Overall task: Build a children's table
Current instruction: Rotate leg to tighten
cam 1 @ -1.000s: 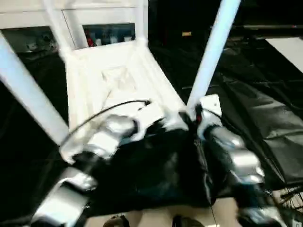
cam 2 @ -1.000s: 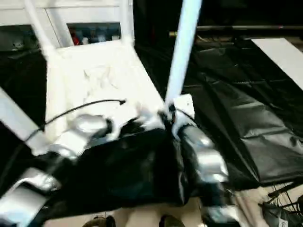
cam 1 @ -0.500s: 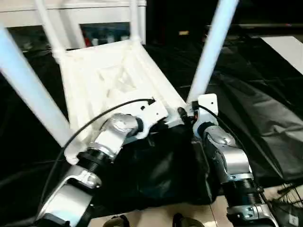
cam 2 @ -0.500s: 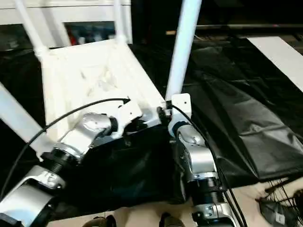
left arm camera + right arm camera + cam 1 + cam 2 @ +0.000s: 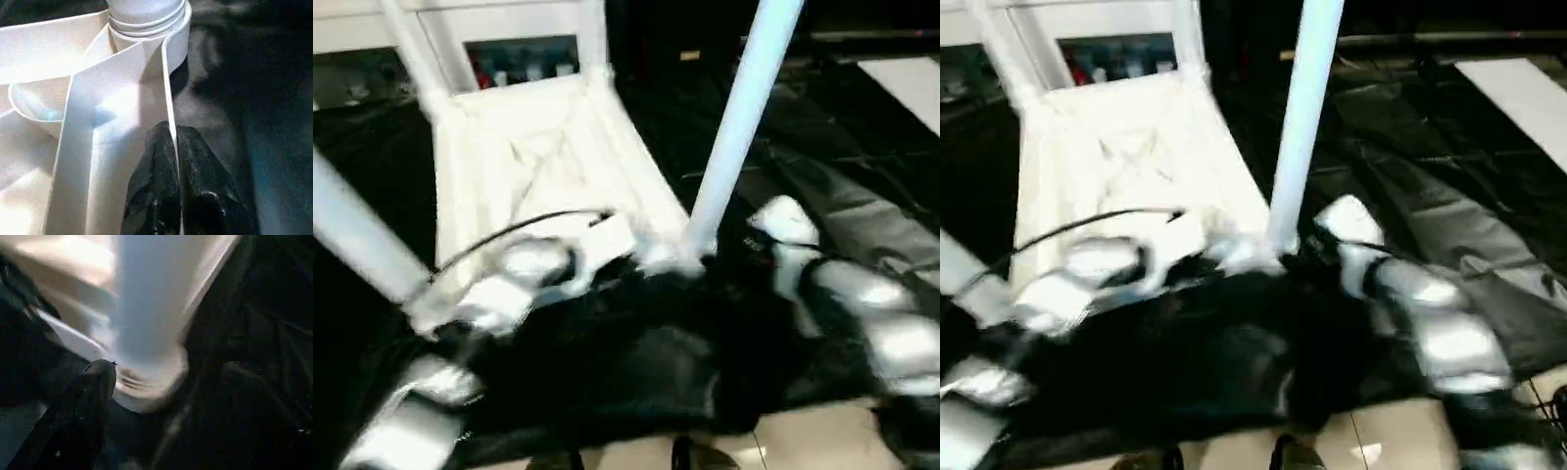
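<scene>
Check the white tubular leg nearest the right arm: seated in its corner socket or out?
Seated. The white tubular leg rises from the round corner socket of the white plastic tabletop; its flared end sits inside the socket rim.

Both silver forearms are motion-blurred, and the near right leg (image 5: 736, 117) is cut off by the top edge.

White ribbed plastic rectangular tabletop (image 5: 538, 157), pale bluish-white tubular leg (image 5: 736, 117), glossy black plastic sheeting (image 5: 862, 186), silver forearms, black left gripper fingers (image 5: 156, 186), beige floor tiles (image 5: 803, 441).
</scene>
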You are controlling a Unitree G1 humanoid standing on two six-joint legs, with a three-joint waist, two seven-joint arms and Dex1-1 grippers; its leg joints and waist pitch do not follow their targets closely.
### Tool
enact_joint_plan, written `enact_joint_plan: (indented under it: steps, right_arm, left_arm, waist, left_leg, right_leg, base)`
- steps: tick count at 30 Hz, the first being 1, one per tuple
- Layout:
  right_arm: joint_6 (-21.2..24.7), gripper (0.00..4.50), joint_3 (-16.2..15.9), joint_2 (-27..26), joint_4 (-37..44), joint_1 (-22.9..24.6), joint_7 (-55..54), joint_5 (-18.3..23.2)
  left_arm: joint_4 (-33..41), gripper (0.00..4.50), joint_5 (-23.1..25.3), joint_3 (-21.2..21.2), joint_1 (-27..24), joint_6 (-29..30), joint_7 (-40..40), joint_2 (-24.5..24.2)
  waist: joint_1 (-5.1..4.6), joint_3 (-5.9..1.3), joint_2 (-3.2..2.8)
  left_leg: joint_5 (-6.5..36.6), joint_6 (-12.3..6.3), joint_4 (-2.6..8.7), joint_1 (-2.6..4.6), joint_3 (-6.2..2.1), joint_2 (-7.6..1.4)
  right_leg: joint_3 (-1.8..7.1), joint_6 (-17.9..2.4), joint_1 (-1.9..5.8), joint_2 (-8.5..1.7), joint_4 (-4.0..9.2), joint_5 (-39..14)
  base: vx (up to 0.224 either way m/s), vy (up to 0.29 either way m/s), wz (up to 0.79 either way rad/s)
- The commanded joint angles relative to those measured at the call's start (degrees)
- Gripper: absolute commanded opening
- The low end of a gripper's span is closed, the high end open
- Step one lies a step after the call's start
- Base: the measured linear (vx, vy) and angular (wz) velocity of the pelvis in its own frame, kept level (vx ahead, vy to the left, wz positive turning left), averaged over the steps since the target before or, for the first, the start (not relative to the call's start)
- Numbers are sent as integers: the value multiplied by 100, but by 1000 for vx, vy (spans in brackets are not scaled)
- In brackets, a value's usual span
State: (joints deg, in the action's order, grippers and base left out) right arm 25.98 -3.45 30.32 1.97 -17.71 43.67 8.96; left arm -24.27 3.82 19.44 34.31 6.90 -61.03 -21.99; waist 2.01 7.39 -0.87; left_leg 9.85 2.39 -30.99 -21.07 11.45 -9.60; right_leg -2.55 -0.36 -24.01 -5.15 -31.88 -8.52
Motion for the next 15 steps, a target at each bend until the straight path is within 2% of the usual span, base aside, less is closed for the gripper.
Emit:
enact_joint_plan:
  steps: [1, 2, 3, 4, 7, 8, 9, 12, 15]
  right_arm:
    - [-96, 368, -18, 116, 232, 73, 402, 179]
    - [-103, 368, -28, 168, 270, 100, 507, 230]
    - [-103, 368, -28, 168, 270, 100, 507, 230]
    - [-120, 368, -52, 239, 303, 133, 669, 303]
    - [-201, 368, -138, 290, 267, 157, 869, 334]
    - [-235, 368, -204, 291, 251, 158, 913, 327]
    - [-256, 368, -235, 301, 247, 158, 936, 330]
    - [-303, 368, -279, 312, 243, 174, 1001, 325]
    - [-341, 368, -294, 339, 264, 207, 1060, 317]
  left_arm:
    - [-56, 0, 146, 358, -276, 70, -529, -237]
    - [31, 0, 118, 362, -319, 21, -659, -341]
    - [31, 0, 118, 362, -319, 21, -659, -341]
    - [179, 0, 75, 373, -382, 22, -840, -488]
    - [262, 0, 62, 345, -411, 52, -905, -616]
    - [281, 0, 37, 328, -408, 75, -918, -635]
    - [302, 0, 19, 326, -411, 89, -929, -647]
    - [332, 0, -2, 306, -402, 109, -884, -637]
    - [284, 0, 32, 297, -378, 25, -803, -598]
  waist:
    - [12, -358, 53]
    - [10, -378, 57]
    - [18, -406, 36]
    - [17, -429, 53]
    - [27, -433, 55]
    - [25, -434, 63]
    - [26, -413, 56]
    - [17, -376, 61]
    - [2, -356, 55]
  left_leg:
    - [1043, -609, 292, 20, -116, -334]
    - [918, -642, 275, 17, -112, -334]
    - [633, -735, 242, 31, -98, -335]
    - [355, -859, 207, 33, -87, -326]
    - [70, -1069, 166, 22, -82, -333]
    - [113, -1069, 162, 20, -79, -330]
    - [273, -1017, 169, 18, -78, -334]
    - [823, -719, 205, 37, -92, -348]
    - [1155, -445, 242, 53, -113, -350]
  right_leg:
    - [247, -1332, 254, -315, 302, -1317]
    - [241, -1403, 271, -311, 262, -1094]
    - [242, -1557, 289, -300, 194, -563]
    - [239, -1692, 309, -279, 127, -12]
    - [224, -1847, 329, -285, 62, 442]
    - [222, -1846, 334, -283, 67, 351]
    - [225, -1821, 328, -294, 92, 41]
    - [235, -1634, 310, -307, 182, -1013]
    - [250, -1408, 290, -305, 238, -1635]
  base:
    - [79, -28, 2]
    - [73, -23, 0]
    - [61, -16, 0]
    - [61, -16, 0]
    - [0, 0, 0]
    - [0, 0, 0]
    - [0, 0, 0]
    - [0, 0, 0]
    - [0, 0, 0]
